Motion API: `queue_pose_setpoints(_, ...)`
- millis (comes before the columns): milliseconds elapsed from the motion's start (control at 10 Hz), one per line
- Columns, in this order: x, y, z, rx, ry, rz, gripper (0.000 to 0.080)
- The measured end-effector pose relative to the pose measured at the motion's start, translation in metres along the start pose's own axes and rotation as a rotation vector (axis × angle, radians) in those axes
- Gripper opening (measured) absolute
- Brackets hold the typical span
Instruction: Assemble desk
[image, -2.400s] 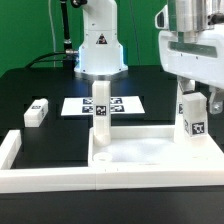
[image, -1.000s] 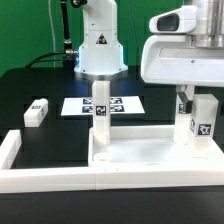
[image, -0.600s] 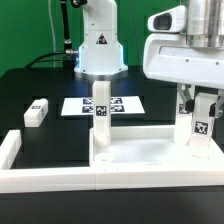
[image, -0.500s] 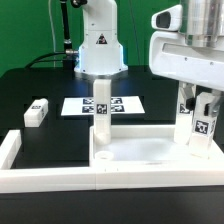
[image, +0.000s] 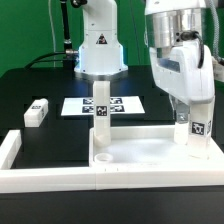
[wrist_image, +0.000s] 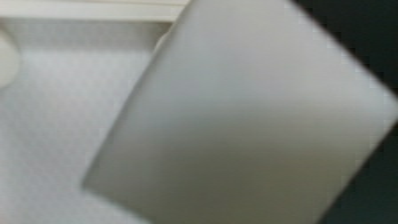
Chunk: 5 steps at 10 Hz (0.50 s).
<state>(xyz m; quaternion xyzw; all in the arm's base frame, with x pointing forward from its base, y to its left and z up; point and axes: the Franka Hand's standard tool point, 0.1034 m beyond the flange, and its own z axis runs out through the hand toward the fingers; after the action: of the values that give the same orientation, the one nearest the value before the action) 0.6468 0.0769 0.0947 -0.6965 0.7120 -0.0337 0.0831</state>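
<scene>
The claw (image: 190, 108) is down beside the corner leg (image: 197, 128), at the tabletop's corner on the exterior view's right. Its jaws are closed together. The arm's bulk hides the pads, so I can't tell whether they really pinch that leg or not. The wrist view is nearly filled by one pale flat face (wrist_image: 249, 130), most likely that same leg seen very close.

The job looks more than half done. The tabletop (image: 140, 152) lies rim-up on the black table, near the front. Three legs stand upright in it: the corner leg beside the claw, one at the far right corner behind the claw, and the standing leg (image: 100, 105) at the far corner toward the exterior view's left, just in front of the marker board (image: 128, 103). I can't judge from here whether any of them is screwed fully home. A loose leg (image: 37, 111) lies on its side well apart from the tabletop, at the exterior view's left, waiting to be fitted.
</scene>
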Motion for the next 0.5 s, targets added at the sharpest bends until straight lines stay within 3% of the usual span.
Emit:
queue_pose_setpoints(100, 0.002, -0.001, 0.000, 0.004, 0.002, -0.017, 0.0001)
queue_pose_setpoints(200, 0.001, 0.000, -0.001, -0.009, 0.004, -0.074, 0.0001)
queue_pose_setpoints(300, -0.008, -0.006, -0.013, -0.067, 0.010, -0.309, 0.0001)
queue_pose_setpoints(500, -0.014, -0.009, -0.024, -0.078, 0.002, -0.579, 0.0001)
